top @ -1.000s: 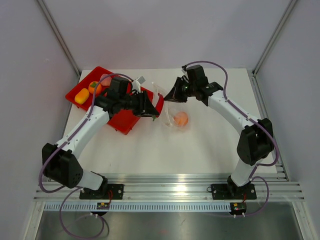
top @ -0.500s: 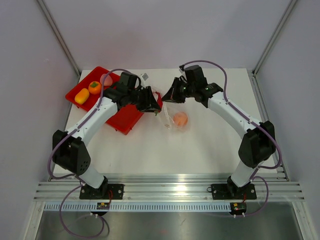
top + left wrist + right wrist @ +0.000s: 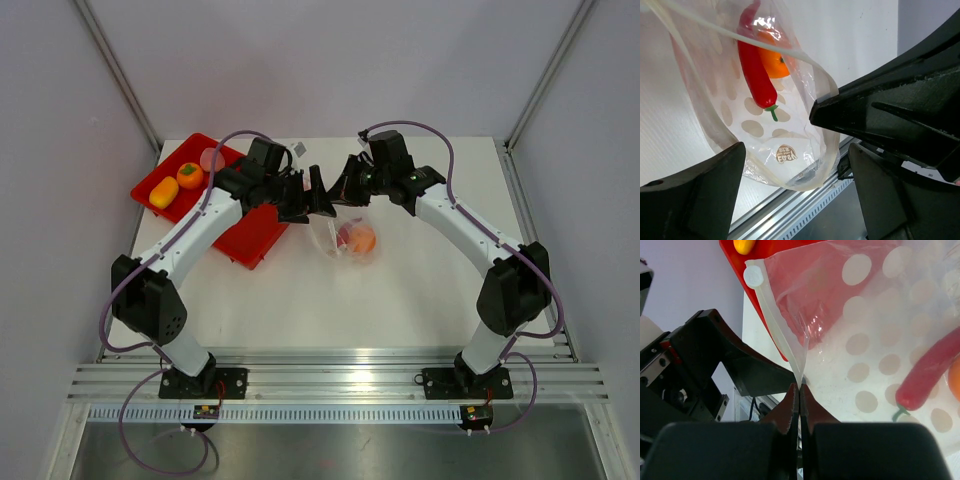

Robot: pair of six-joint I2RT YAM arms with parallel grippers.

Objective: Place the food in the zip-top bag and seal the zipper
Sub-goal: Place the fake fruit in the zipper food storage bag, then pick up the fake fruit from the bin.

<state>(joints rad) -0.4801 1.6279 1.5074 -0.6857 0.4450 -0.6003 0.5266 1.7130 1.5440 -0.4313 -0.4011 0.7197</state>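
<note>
Pinching mouth edge of zip-top bag point(image 3: 345, 238), right gripper point(image 3: 346, 192) sits mid-frame in top view; two pieces inside bag. White table point(image 3: 420, 290) roomy, walled. Spare food point(image 3: 188, 176) upper left in red tray point(image 3: 250, 238).
Left wrist: left gripper point(image 3: 795, 150) spread, empty.
Right wrist: fingers point(image 3: 787, 410) pressed onto zipper point(image 3: 774, 320) edge.
Film likely light, floppy, slippery; hold stiffer zipper strip.
</note>
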